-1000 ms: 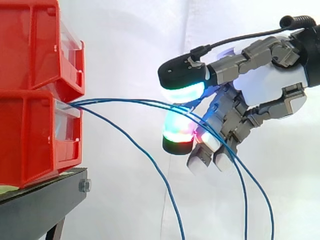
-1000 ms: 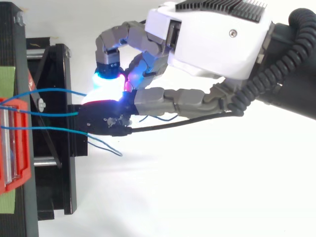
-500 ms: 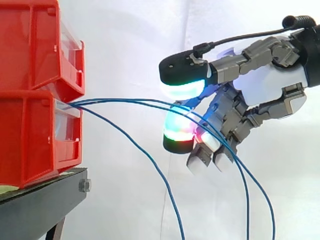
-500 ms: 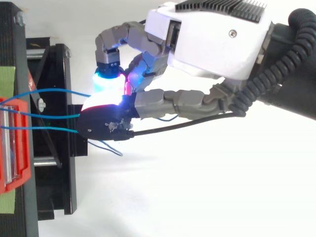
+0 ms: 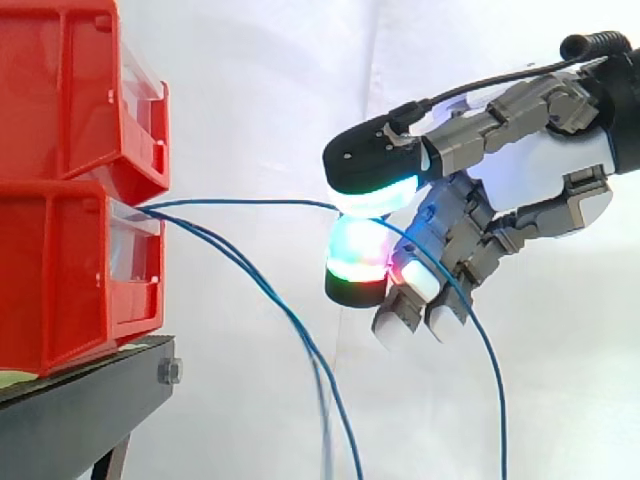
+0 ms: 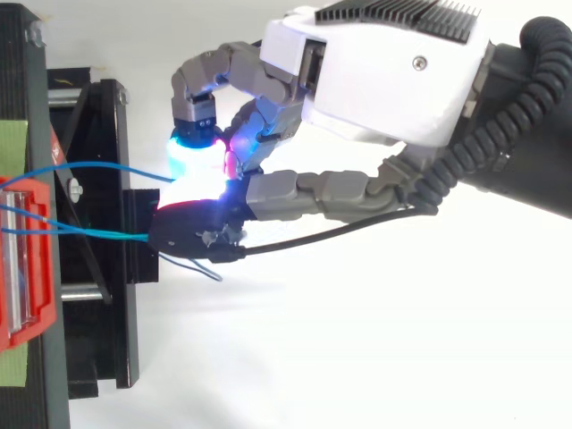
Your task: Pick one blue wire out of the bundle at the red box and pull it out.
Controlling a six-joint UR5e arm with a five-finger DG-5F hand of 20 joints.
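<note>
Since a second ago one strand has slipped clear, and the hand (image 5: 520, 170) now pinches a single blue wire (image 5: 250, 202) between its glowing pads (image 5: 372, 185), running level from the lower red box (image 5: 60, 270). Beneath it the other wires (image 5: 250, 273) sag, so pulling looks ready.

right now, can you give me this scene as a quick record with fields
hand: shut, two glowing pads pinching the pinched blue wire
held wire: runs about level from the lower red bin to the pads, then hangs down past the fingers
other wires: two loose blue wires sagging from the same bin, clear of the hand
bins: upper red bin stacked on the lower one, on a black stand
task state: held wire reaches the bin front, not yet pulled out
</note>
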